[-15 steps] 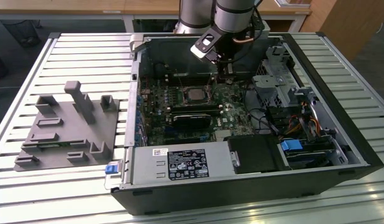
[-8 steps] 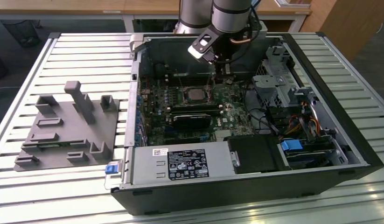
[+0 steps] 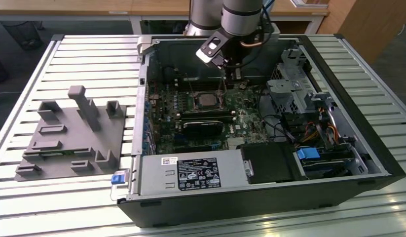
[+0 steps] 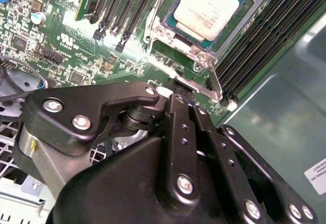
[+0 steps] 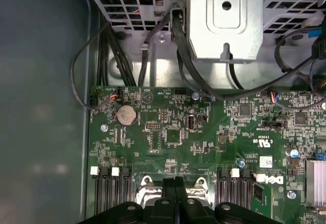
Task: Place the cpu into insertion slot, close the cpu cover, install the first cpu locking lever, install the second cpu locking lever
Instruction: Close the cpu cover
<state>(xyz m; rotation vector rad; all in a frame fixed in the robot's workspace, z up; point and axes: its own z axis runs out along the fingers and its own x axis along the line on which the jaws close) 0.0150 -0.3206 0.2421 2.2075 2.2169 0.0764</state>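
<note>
The gripper's (image 5: 174,187) black body hides its tips in both wrist views, so I cannot tell whether they pinch anything. The fingers (image 4: 179,109) are pressed together with no gap. Just past them runs a thin metal rod (image 4: 216,81). Beyond it, the cpu (image 4: 210,5) lies seated in the insertion slot (image 4: 230,29), framed by the cpu cover (image 4: 181,43).

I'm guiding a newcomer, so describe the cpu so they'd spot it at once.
Inside the open computer case, find the green circuit board. Near its middle sits the cpu, the one flat silver-grey square, flanked by long black memory slots.
</note>
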